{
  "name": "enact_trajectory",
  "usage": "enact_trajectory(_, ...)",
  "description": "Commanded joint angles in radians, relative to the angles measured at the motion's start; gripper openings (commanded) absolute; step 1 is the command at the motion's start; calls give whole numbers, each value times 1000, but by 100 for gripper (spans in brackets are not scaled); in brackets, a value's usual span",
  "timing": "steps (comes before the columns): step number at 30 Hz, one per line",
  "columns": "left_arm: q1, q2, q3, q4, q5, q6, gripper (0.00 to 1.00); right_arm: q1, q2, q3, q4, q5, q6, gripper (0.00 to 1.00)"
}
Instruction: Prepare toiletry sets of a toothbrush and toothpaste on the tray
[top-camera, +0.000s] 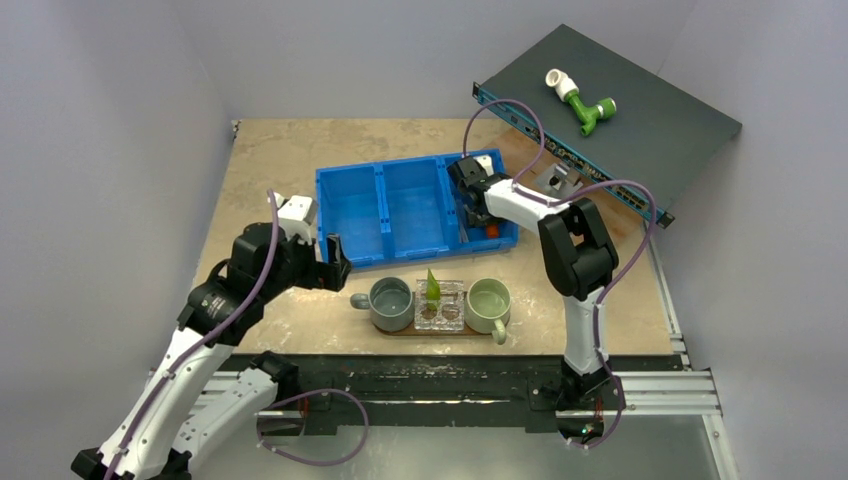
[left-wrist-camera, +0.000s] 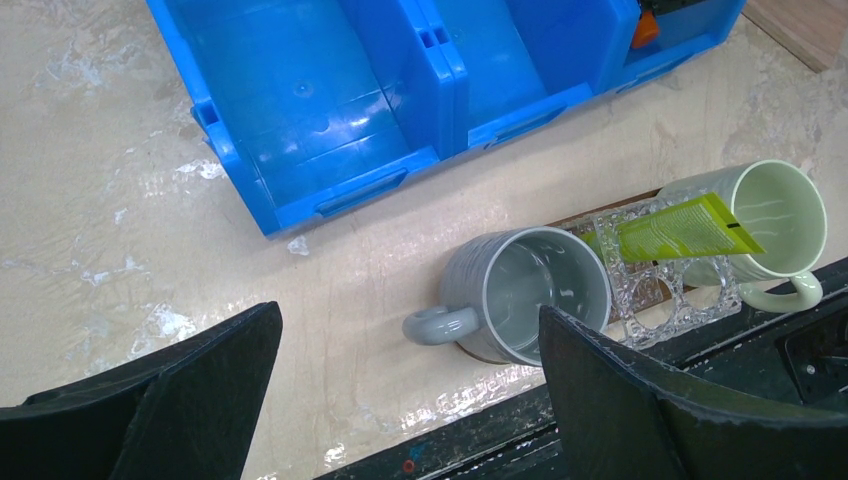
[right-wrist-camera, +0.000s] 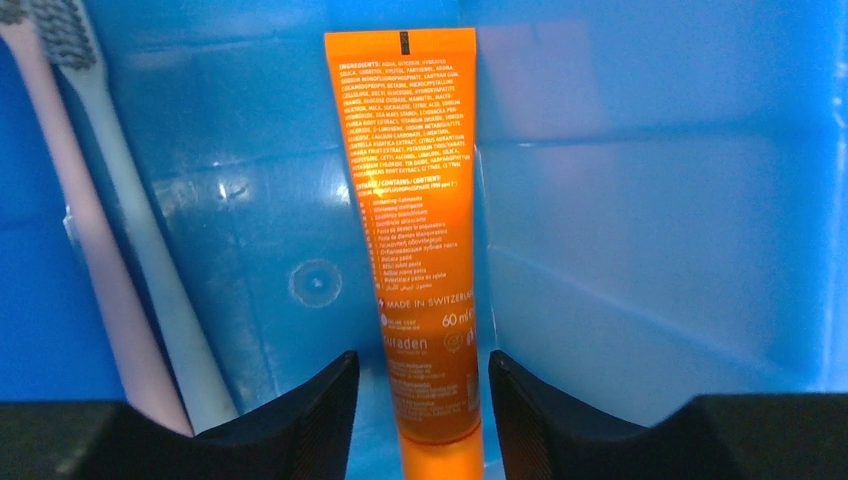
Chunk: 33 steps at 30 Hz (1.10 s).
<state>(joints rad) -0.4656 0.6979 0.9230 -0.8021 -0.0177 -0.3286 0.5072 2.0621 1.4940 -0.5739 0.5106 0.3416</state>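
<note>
Right claw (right-wrist-camera: 423, 372) straddles orange toothpaste tube (right-wrist-camera: 415, 200) inside blue bin (right-wrist-camera: 650, 200).

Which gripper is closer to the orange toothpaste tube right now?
Right. The right gripper straddles the orange toothpaste tube inside the blue bin, a finger on each side. The left gripper hangs outside the bin, off its opposite end.

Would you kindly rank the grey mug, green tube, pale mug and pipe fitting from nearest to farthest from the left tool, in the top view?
From the left tool:
1. Grey mug, just right of it.
2. Green tube, between the mugs.
3. Pale mug, farther right.
4. Pipe fitting, on the dark box, far right.
</note>
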Motion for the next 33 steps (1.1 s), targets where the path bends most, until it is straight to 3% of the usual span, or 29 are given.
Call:
enact_trajectory(1,5,7,4,45,13,22,100,-15,9,22,26,-13,-14,43)
enact_trajectory(7,5,13,5,46,12,23,100,-16,-19,9,33,-26,-32,14)
enact_trajectory(11,5,12,7,44,10,23,100,-15,-72,5,23,-26,-37,1)
enact_trajectory(20,5,-6,7,46,5,18,100,-14,-262,-18,7,-60,-41,0)
enact_trajectory(33,5,-2,59,55,105,-25,100,59,-525,-34,15,-273,-51,2)
